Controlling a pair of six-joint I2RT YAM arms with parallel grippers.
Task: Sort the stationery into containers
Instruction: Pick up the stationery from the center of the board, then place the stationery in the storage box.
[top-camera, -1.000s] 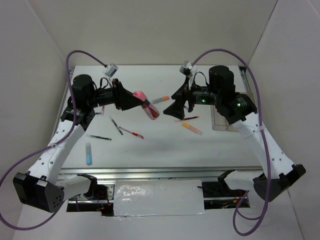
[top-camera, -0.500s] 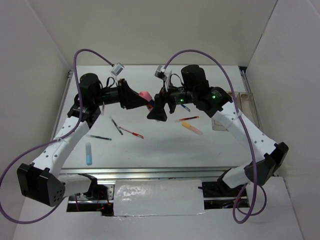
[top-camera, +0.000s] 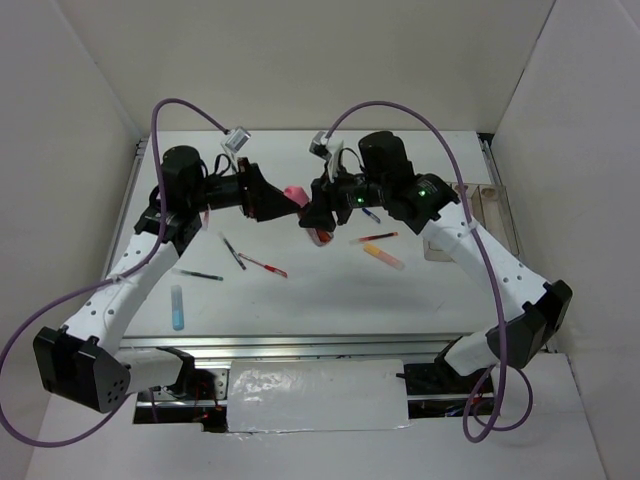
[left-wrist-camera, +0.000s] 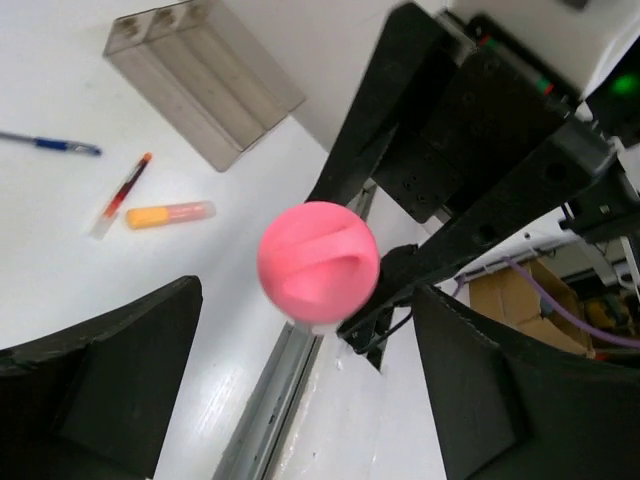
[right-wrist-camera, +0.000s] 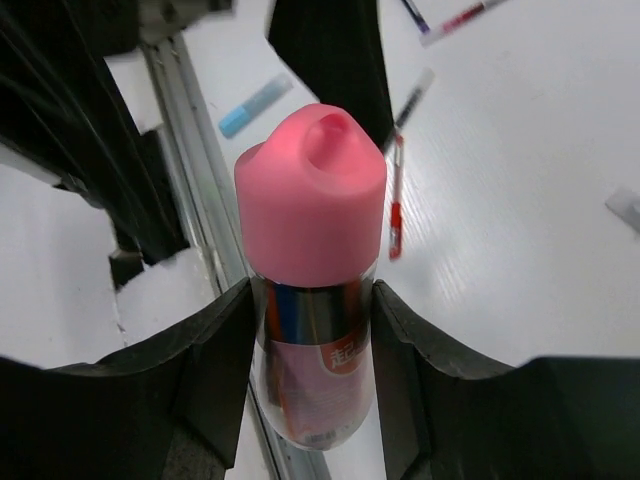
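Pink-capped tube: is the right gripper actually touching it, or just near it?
Touching. The right wrist view shows the right gripper with both fingers pressed against the sides of the pink-capped tube, no gap visible.

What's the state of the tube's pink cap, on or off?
On. The pink cap covers the top of the tube, no gap showing, while the right pincer clamps the tube's body.

The round plastic tube (right-wrist-camera: 312, 360) in my right hand (right-wrist-camera: 312, 300) has a bright pink cap, a clear body and a label banded blue, red and pink with white characters. Beyond the tube, on the white tabletop (right-wrist-camera: 520, 200), lie a red pen (right-wrist-camera: 396, 200) and a light-blue marker (right-wrist-camera: 255, 104). Both that hand and my left hand (left-wrist-camera: 305, 300) are matt black.
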